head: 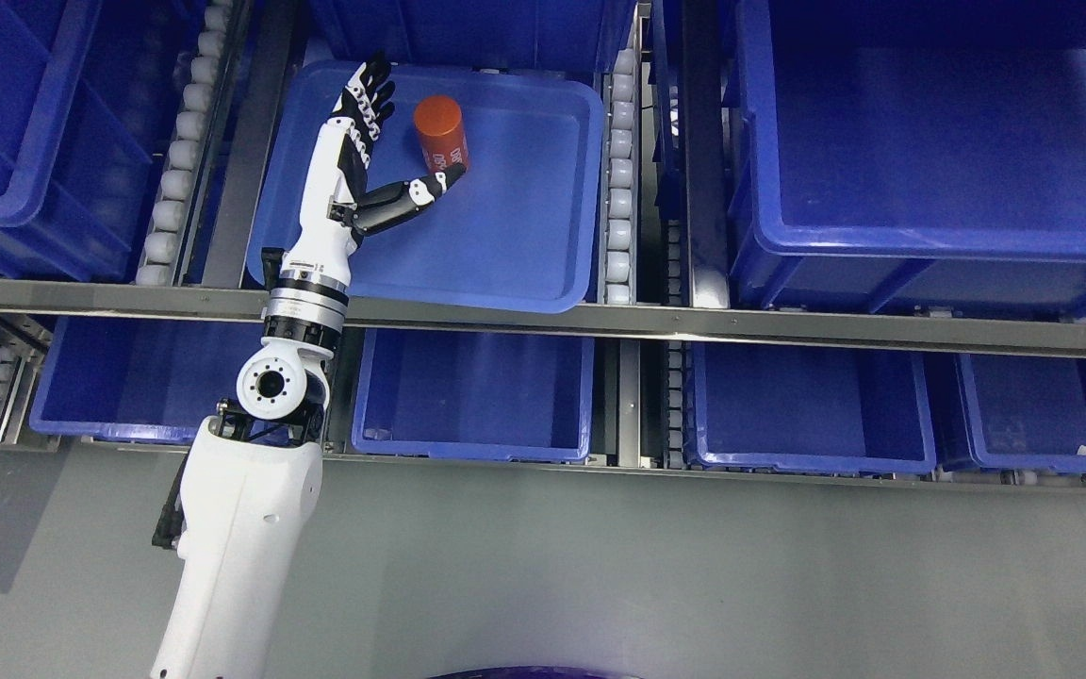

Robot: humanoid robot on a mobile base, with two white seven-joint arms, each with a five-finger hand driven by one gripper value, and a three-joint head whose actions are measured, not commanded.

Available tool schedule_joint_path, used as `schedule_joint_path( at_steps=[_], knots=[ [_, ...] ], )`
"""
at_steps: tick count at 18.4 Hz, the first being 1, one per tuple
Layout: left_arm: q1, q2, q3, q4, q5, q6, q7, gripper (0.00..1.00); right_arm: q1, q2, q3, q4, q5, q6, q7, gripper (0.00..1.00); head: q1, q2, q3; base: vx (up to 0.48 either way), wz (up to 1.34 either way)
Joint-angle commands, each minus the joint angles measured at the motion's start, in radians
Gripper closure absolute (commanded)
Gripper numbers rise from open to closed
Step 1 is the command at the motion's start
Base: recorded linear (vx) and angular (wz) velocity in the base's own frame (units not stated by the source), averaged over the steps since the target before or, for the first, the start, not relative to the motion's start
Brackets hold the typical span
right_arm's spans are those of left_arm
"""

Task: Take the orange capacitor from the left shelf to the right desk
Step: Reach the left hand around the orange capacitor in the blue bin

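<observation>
An orange cylindrical capacitor point(440, 132) stands upright in a shallow blue tray point(524, 236) on the upper shelf level. My left hand point(390, 141) reaches into the tray from the lower left. Its fingers point(369, 94) stretch up just left of the capacitor, and the thumb point(411, 198) spreads out in front of it, the thumb tip touching or nearly touching its lower end. The hand is open and holds nothing. The right arm is out of view.
Deep blue bins point(939, 141) fill the shelf on the right and far left point(24, 123). More blue bins point(472, 391) sit on the lower level. White roller tracks point(618, 170) run beside the tray. A metal shelf rail point(694, 321) crosses in front. Grey floor point(694, 566) lies below.
</observation>
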Motion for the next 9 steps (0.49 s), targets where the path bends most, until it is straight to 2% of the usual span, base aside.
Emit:
schedule_joint_path(
  at_steps=[1,9],
  knots=[
    [0.062,0.017,-0.003,-0.08,0.0,0.009,-0.008,0.0,0.034,-0.017,-0.011,-0.023,0.0,0.0,0.0,0.0,0.0,0.0,0.0,0.21,-0.07],
    [0.061,0.017,-0.006,-0.08,-0.001,0.041,-0.031,0.03,0.034,-0.017,-0.012,-0.023,0.0,0.0,-0.001,0.0,0.0,0.0,0.0,0.113,-0.02]
  ],
)
